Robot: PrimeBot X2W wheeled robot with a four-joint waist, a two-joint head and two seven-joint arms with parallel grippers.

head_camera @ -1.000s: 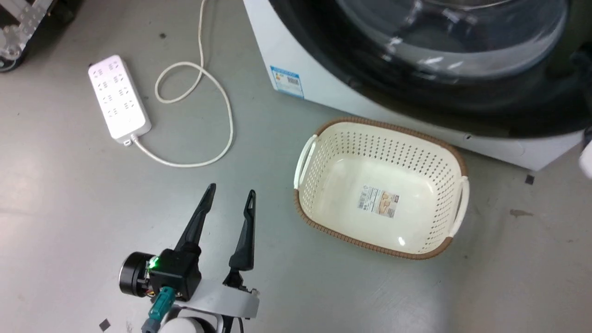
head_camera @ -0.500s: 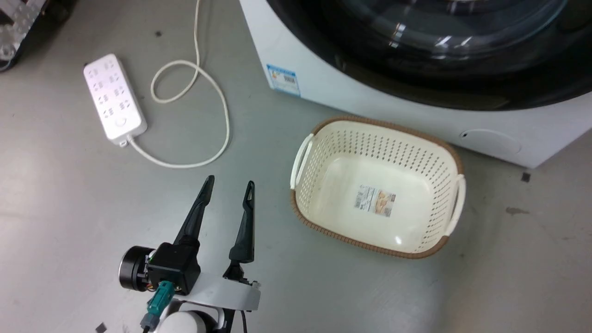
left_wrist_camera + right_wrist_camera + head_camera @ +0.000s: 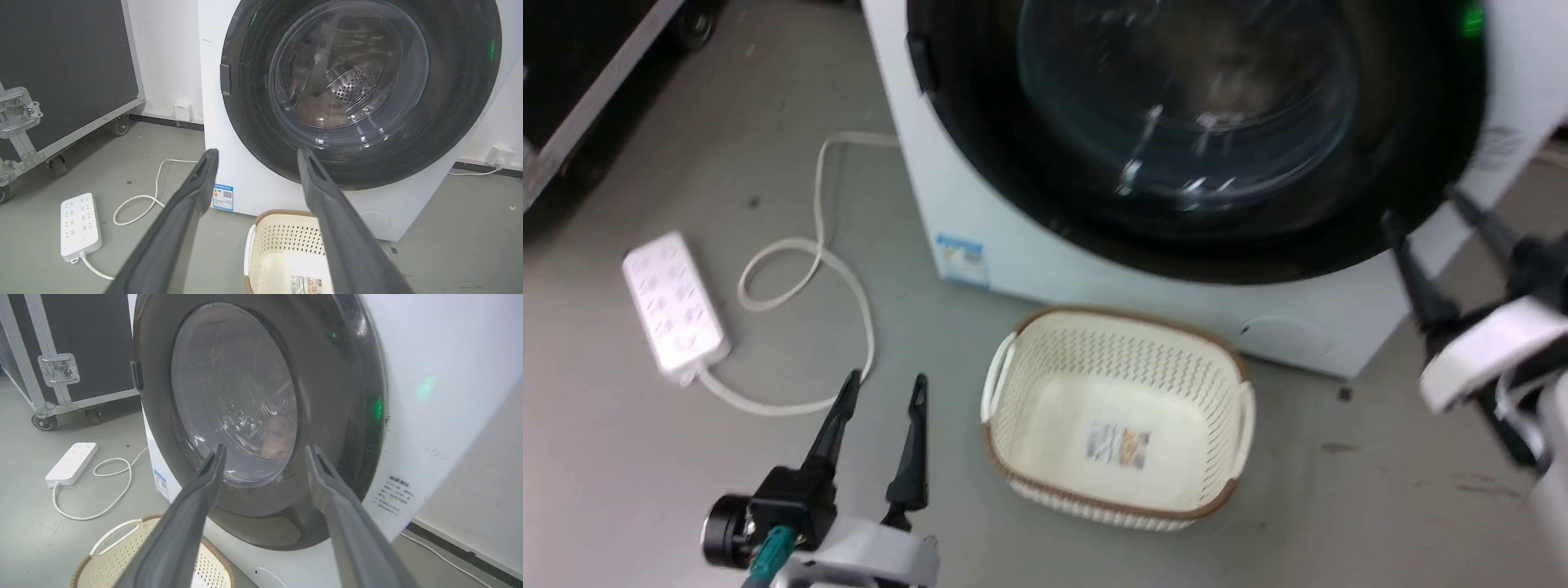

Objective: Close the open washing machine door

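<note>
While the left arm sits low at the lower left of the head view, the left gripper [image 3: 885, 382] hangs above the floor [image 3: 645, 490]. Its fingers point up-frame toward the washing machine [image 3: 1045, 278], well short of it. Right arm comes in from the right edge with its pale wrist tilted. The right gripper [image 3: 1423, 211] is up beside the lower right rim of the washing machine door [image 3: 1192, 122]. Can't tell if they touch, since the frame is blurred there. Right wrist view looks along the fingers at the door glass from close by.

Door lies flat against the machine front in both wrist views, black ring flush with the white panel. Latch state not visible.

Cream perforated basket [image 3: 1119, 359] stands on the floor just in front of the machine, below the door, between the two arms. White power strip [image 3: 672, 306] and its looped cable [image 3: 818, 196] lie left of the machine, near the left fingertips but apart. Black flight case [image 3: 61, 61] on castors at far left. Blue sticker [image 3: 960, 260] sits low left on the machine front, round flap [image 3: 1278, 335] low right.

Left jaws: moderately apart, nothing between them. Right jaws: likewise spread, holding nothing.
</note>
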